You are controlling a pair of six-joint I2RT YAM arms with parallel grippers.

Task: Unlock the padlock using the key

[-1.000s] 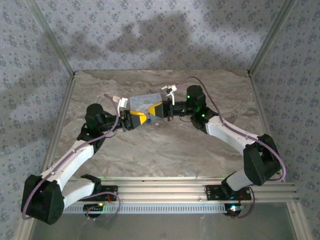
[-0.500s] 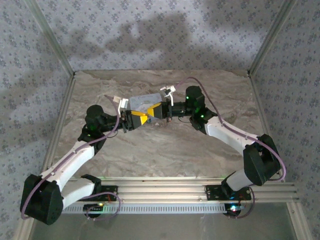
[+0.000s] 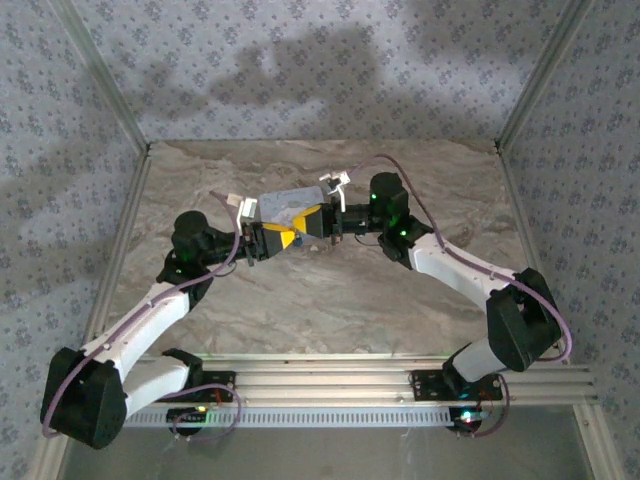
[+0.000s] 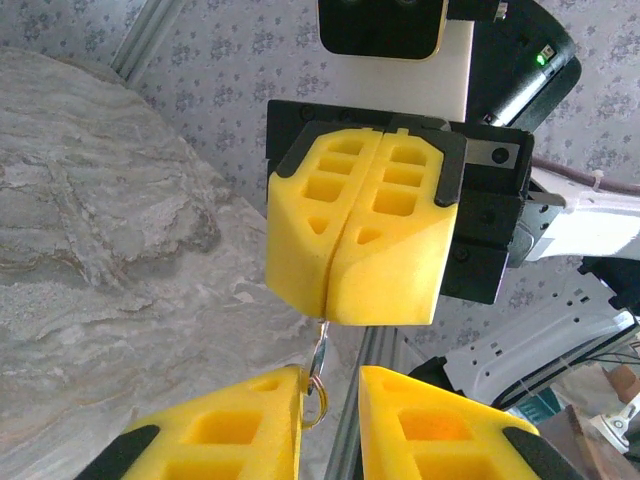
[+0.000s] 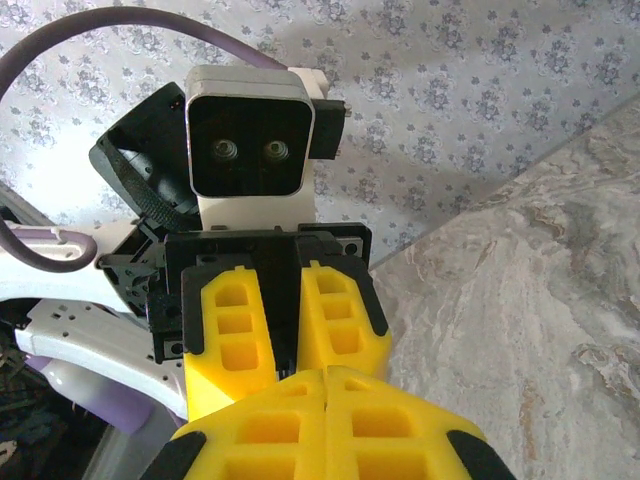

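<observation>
Key (image 4: 321, 338): thin metal sliver poking from between clenched yellow pads of right gripper (image 4: 330, 300). Split ring (image 4: 315, 386) dangles beneath, in mid-air above marble table (image 4: 90, 260). Ring hangs at inner edge of one finger of left gripper (image 4: 332, 400); touching or not, cannot tell. Left jaws apart, narrow gap, nothing seen gripped.

Left wrist view gives sliver and ring plainly. Top view: grippers meet tip to tip above table's middle, key too small to make out. Right wrist view: own pads pressed flat together, opposite fingers show slim dark gap.
</observation>
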